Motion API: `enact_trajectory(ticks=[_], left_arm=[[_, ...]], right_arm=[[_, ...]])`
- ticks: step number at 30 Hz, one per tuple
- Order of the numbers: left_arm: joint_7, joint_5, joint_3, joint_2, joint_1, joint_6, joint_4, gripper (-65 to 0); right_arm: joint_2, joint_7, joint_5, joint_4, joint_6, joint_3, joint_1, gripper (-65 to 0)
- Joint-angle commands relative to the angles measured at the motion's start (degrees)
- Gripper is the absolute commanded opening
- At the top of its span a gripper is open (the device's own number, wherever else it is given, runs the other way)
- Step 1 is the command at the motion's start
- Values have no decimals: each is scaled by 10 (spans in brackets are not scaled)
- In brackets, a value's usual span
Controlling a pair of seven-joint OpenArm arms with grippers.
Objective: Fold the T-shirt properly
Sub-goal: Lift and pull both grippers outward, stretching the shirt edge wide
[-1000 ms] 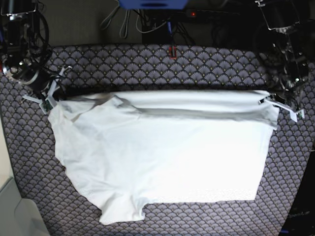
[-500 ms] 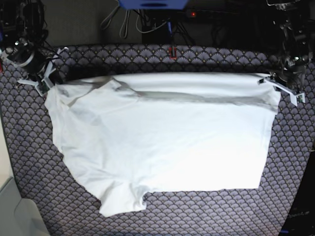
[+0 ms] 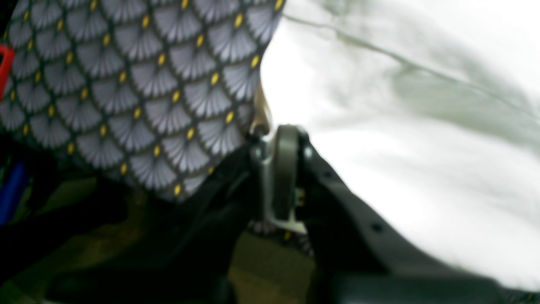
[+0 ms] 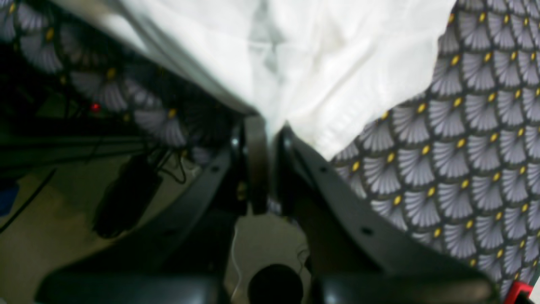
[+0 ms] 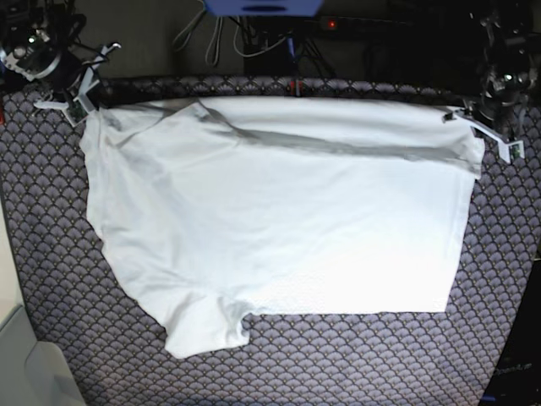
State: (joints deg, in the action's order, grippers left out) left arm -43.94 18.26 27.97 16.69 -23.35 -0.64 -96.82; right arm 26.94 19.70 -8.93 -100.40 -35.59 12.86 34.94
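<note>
slippage worries me: my left gripper and right gripper each pinch a far corner of the t-shirt, stretched over the table; uneven pulling could skew it.

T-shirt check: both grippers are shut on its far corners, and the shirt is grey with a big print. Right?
Not quite. The T-shirt is plain white with no print, as the base view shows. The rest holds: the left gripper and the right gripper each pinch a far corner.
</note>
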Motion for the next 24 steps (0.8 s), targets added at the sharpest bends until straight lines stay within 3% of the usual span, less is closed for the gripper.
enact_trajectory(ticks=[1, 24], left_arm=[[7, -4, 5, 10, -1, 2, -11, -645], [7, -4, 24, 9, -8, 2, -13, -643]], right_arm=[[10, -14, -4, -7, 4, 7, 0, -650], [9, -14, -4, -10, 4, 17, 17, -650]])
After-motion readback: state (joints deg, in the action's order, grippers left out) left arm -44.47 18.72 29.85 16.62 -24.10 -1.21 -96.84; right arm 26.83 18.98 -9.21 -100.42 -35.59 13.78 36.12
